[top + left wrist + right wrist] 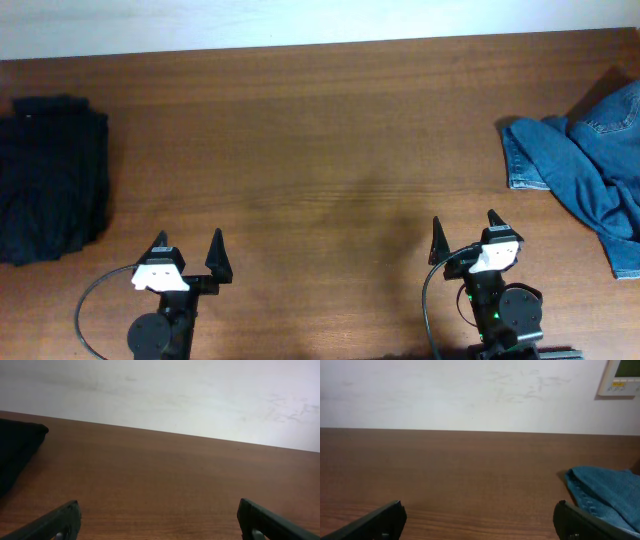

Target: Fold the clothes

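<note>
Overhead view puts the jeans (590, 170) in a crumpled heap at the right edge of the frame, well apart from both arms. The black garment pile (50, 180) sits at the left edge, and the tabletop (300, 130) between them is bare wood. The left end effector (188, 240) and the right end effector (465, 222) both wait near the bottom edge, fingers spread wide and holding nothing.

The first step looks to be fetching the denim. The right arm is nearer, so it would best pinch a single layer at the near hem or edge and drag the heap toward the centre. Both arms could then spread it flat before any fold.

Much of the jeans runs off the frame. Which part is waistband and which is leg cannot be told, and the right wrist view catches only one blue corner (605, 490).
</note>
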Robot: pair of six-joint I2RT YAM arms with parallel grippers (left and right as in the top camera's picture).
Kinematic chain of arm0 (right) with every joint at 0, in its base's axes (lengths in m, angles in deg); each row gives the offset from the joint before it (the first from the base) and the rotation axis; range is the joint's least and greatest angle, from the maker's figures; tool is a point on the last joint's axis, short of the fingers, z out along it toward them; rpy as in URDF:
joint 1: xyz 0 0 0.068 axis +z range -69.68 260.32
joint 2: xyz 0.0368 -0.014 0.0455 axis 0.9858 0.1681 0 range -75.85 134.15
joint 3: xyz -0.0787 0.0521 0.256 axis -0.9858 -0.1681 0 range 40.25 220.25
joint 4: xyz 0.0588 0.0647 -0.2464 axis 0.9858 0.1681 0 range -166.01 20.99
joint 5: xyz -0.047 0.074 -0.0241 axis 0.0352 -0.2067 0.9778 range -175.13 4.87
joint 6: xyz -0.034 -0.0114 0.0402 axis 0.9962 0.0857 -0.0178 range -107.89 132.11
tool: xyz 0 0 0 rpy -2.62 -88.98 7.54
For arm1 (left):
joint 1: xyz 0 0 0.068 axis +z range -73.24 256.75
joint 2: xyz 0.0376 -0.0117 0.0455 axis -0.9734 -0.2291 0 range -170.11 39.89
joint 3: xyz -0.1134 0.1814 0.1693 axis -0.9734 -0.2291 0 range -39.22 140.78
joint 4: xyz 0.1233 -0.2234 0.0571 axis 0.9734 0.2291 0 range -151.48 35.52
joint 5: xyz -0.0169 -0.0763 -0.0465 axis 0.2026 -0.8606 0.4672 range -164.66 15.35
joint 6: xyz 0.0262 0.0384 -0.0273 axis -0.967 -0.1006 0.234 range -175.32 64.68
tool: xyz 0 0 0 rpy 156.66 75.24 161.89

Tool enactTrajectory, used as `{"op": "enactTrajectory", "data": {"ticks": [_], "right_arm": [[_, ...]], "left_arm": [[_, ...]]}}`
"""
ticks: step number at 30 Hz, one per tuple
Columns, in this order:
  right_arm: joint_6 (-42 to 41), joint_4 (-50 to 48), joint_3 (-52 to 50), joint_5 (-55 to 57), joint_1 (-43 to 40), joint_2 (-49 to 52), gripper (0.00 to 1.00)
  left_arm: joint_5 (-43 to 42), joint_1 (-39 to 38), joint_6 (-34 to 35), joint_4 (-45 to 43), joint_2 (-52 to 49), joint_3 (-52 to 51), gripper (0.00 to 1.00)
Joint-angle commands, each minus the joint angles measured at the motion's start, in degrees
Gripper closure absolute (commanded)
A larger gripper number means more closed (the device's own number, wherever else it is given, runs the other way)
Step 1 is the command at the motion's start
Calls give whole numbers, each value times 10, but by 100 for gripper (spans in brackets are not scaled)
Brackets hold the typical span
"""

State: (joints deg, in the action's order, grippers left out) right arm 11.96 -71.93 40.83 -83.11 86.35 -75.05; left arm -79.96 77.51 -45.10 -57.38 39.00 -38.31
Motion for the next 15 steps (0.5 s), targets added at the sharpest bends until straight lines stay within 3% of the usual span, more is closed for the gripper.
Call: {"op": "enactTrajectory", "data": {"ticks": [1, 9, 15], "right_arm": [[-1, 4, -3, 2, -5, -4, 1], [-5, 3, -3, -20, -4, -4, 1], [-112, -105, 15, -171, -4, -4, 1]], "left_arm": [[6, -3, -9, 0, 6, -4, 0], [6, -3, -9, 0, 6, -4, 1], [6, -3, -9, 0, 6, -4, 1]]}}
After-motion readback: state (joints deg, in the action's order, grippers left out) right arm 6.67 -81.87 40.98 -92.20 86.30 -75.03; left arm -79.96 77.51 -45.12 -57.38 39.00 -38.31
